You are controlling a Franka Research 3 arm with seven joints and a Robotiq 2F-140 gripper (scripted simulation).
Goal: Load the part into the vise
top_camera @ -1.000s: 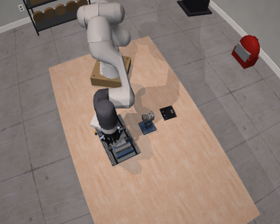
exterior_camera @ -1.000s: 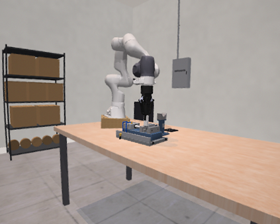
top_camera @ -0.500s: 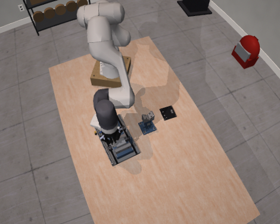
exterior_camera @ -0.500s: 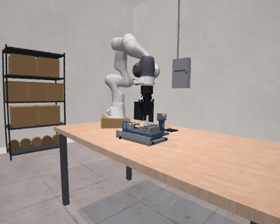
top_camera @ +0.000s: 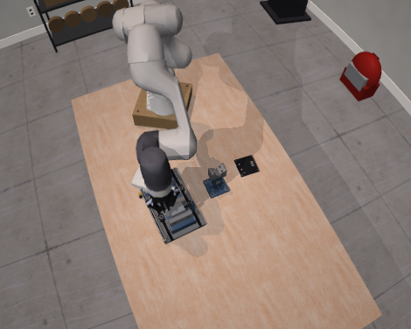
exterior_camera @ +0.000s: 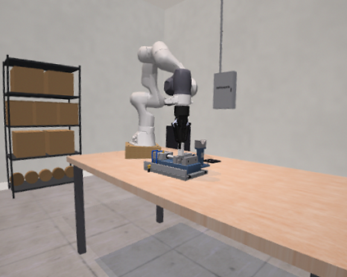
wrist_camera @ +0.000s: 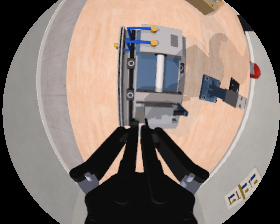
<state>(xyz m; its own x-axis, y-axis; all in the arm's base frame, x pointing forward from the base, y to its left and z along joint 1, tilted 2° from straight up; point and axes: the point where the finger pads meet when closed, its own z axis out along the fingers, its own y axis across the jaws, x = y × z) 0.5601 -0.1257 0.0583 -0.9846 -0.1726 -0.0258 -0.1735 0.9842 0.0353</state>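
Observation:
The vise lies on the table in front of the arm's base, with its air cylinder and blue hoses at the end near the arm. A pale grey block, the part, is held upright in my gripper, its lower end down at the jaws; its slot is hidden. My gripper points straight down over the vise with its fingers closed on the part between them. The black infeed plate is bare.
The V-block on its blue base stands empty just right of the vise. A brown box carries the arm's base at the back. The vise also shows in the exterior view.

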